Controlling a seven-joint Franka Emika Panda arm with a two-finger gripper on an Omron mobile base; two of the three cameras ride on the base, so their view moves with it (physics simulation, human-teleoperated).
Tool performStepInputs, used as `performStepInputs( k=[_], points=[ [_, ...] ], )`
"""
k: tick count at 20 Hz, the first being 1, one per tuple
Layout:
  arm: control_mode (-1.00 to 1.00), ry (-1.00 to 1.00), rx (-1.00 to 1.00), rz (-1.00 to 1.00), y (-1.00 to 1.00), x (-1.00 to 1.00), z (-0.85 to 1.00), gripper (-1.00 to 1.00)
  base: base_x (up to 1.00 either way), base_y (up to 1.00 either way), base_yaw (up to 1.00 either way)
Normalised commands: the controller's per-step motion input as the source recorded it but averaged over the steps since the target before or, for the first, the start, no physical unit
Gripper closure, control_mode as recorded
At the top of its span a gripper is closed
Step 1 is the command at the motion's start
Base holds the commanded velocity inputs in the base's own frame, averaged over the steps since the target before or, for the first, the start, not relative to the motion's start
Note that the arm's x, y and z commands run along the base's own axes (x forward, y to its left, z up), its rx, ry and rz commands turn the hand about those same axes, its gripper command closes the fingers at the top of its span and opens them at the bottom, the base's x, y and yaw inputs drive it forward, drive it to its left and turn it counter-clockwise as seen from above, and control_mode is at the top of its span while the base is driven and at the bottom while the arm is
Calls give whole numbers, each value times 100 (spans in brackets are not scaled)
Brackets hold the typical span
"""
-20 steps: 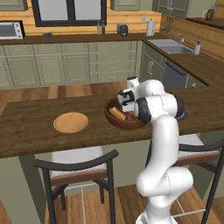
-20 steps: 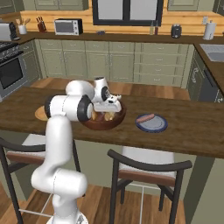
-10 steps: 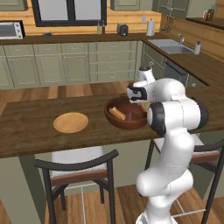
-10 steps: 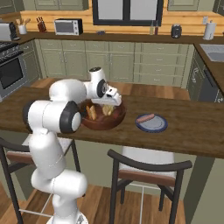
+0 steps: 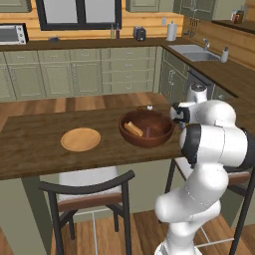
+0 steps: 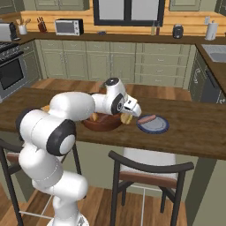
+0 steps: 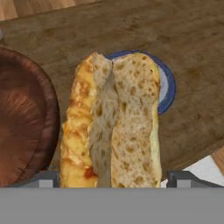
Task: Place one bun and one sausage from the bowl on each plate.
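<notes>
The tool point(image 6: 129, 115) grips a bun point(image 7: 113, 122), closed on it, carried between the bowl point(image 6: 102, 121) and the blue plate point(image 6: 154, 126) on the table point(image 6: 194, 132); a sausage point(image 6: 146, 118) already lies there, so the bun likely completes that plate.

Split golden-tan bun point(image 7: 111, 122) covers most of the bluish-purple round plate point(image 7: 168, 89); its lower end runs behind the bottom band, between the end effector's fingertips. Dark reddish-brown wooden bowl point(image 7: 24, 118) is cut by the left edge. In the right base view, the white arm hides much of the bowl point(image 6: 101, 122).
</notes>
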Motion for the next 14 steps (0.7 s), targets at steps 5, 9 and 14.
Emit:
performStepInputs(
  k=[5, 9, 14],
  points=[
    [-100, 3, 8, -21, -100, 40, -4, 100, 0, 0, 0],
    [-100, 6, 15, -14, -92, 37, -35, 100, 0, 0, 0],
    [-100, 3, 21, -6, -58, 34, -46, 100, 0, 0, 0]
  ],
)
